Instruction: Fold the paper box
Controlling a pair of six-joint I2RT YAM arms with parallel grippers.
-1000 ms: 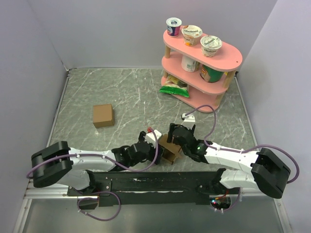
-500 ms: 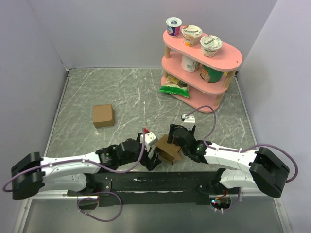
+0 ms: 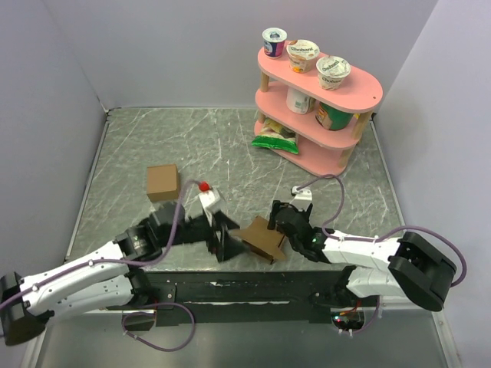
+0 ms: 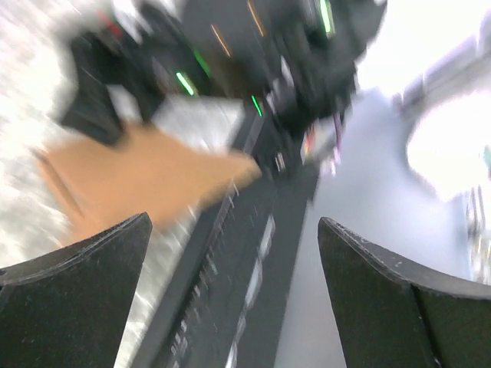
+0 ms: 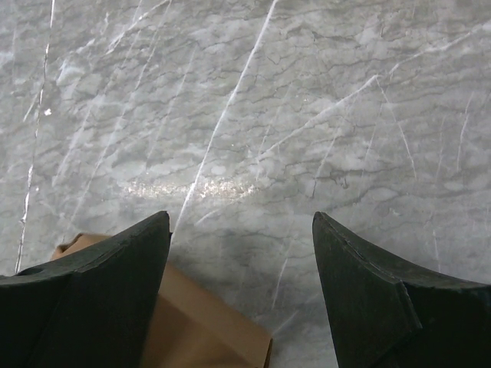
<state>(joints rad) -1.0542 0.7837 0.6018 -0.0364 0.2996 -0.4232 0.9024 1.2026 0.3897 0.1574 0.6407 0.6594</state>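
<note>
On the counter [image 3: 153,146] the paper box [image 3: 259,239] lies between both arms; left gripper [image 3: 228,242] jaws open beside it; right gripper [image 5: 239,218] jaws open, gripping nothing

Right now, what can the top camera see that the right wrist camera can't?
Only the top camera: the pink shelf with its cups, and the small brown cube. Only the right wrist camera: a close look at its own black fingers, spread apart. Both: the paper box and the marble table.
</note>
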